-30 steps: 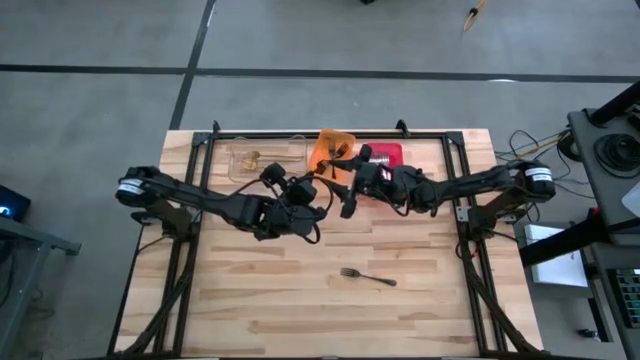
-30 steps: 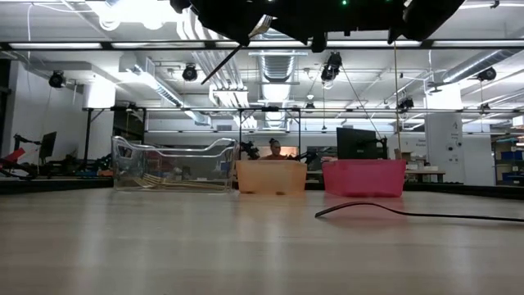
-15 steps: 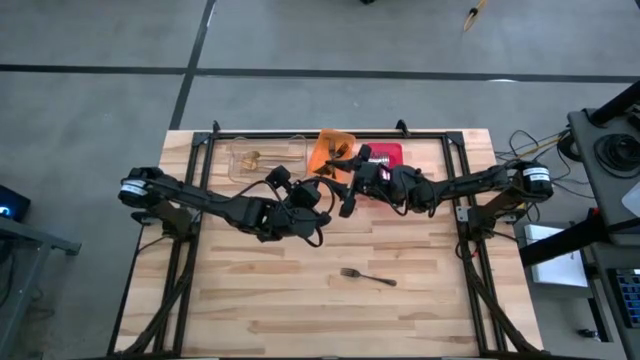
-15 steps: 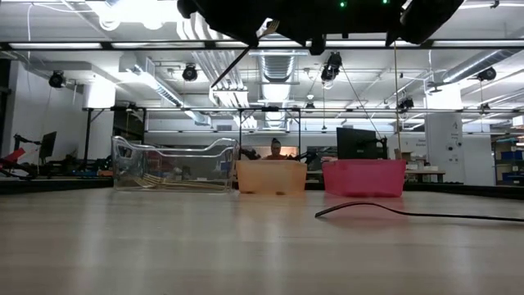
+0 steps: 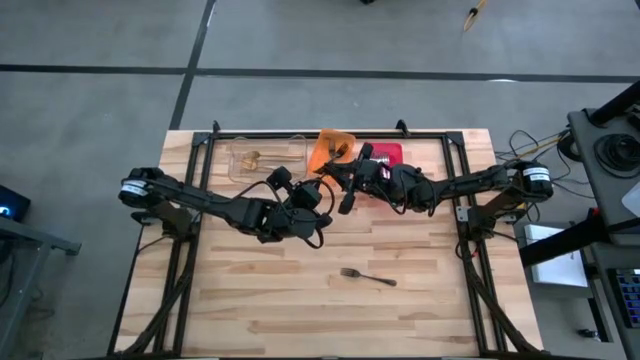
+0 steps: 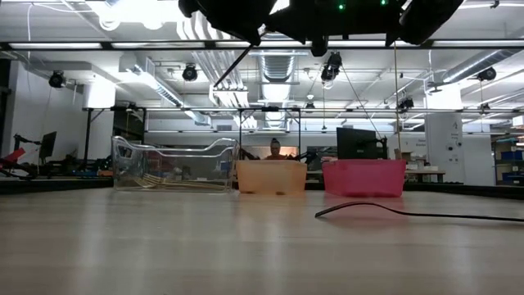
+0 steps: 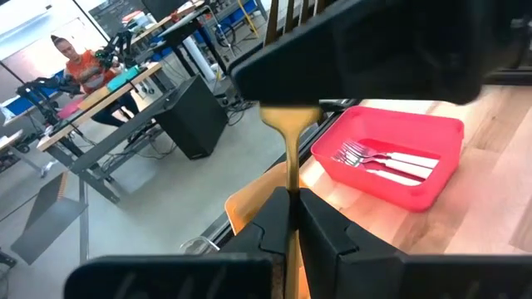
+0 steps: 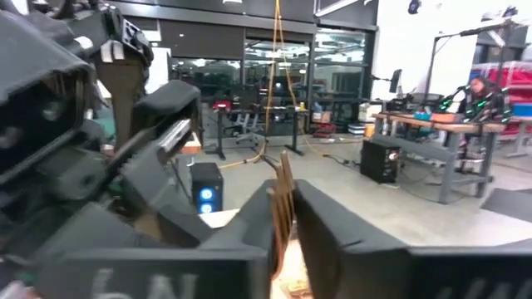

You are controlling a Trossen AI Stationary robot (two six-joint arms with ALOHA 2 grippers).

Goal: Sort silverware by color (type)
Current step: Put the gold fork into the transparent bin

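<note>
Left hand (image 5: 318, 200) hovers mid-counter, pinched tight on a gold utensil (image 7: 290, 158) whose long axis runs straight out between its fingers toward the bins. Right hand (image 5: 348, 190), just beside it, clamps a slim gold piece (image 8: 285, 199) the same way. A dark fork (image 5: 367, 276) lies flat on the counter (image 5: 420, 300), handle pointing right.

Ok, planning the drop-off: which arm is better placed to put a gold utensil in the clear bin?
Left, probably. The left gripper clamps a gold utensil and the clear bin lies on its side; the right gripper, gripping a thin utensil, is farther off.
</note>
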